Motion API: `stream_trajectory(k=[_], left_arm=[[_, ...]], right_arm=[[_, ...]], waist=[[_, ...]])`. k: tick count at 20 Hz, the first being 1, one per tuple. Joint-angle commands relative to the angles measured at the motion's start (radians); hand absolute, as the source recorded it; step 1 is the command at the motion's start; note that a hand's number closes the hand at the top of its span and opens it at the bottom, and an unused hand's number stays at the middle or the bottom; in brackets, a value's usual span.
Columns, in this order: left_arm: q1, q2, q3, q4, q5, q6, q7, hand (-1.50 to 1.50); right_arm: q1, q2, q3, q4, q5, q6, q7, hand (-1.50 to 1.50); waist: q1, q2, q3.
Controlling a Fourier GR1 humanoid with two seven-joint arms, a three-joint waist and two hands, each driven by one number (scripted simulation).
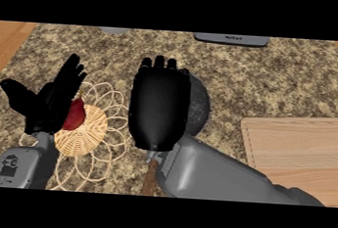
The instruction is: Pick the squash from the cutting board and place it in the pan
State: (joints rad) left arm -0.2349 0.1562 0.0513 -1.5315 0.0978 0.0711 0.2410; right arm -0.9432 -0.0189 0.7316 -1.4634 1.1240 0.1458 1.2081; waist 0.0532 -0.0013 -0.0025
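No squash shows in the head view. The wooden cutting board [300,153] at the right lies bare. My right hand [159,105] hovers palm down over the dark pan [198,108] in the middle of the counter and hides most of it. Only the pan's right rim and its brown handle [149,181] stick out from under the hand and forearm. Whatever lies beneath the palm is hidden. My left hand [53,104] rests open at the left, fingers up.
A wicker basket [87,130] with looped edges sits under my left hand, with a red fruit [74,115] in it. A grey appliance [231,39] and another grey item [113,30] stand at the counter's far edge. Wooden floor shows at both upper corners.
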Motion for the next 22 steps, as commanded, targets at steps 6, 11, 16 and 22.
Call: stream_trajectory(k=[6, 11, 16, 22], left_arm=[[0.066, 0.033, 0.051, -0.034, 0.027, -0.02, -0.023, 0.0], [0.074, 0.0, 0.02, -0.072, 0.004, 0.009, -0.004, 0.0], [0.002, 0.037, 0.065, -0.032, 0.029, -0.01, 0.025, 0.0], [0.041, 0.024, 0.059, -0.031, 0.027, -0.032, -0.02, 0.0]], right_arm=[[0.088, 0.013, -0.135, 0.061, 0.108, -0.127, 0.062, 1.5], [0.232, -0.027, -0.188, 0.115, 0.129, -0.285, -0.122, 1.5], [0.283, -0.029, -0.287, 0.258, 0.048, -0.426, -0.352, 1.5], [0.237, 0.018, -0.304, 0.536, 0.045, -0.557, -0.388, 1.5]], waist=[[-0.044, 0.002, 0.002], [-0.048, 0.004, 0.003], [-0.045, 0.007, 0.003], [-0.036, 0.006, 0.003]])
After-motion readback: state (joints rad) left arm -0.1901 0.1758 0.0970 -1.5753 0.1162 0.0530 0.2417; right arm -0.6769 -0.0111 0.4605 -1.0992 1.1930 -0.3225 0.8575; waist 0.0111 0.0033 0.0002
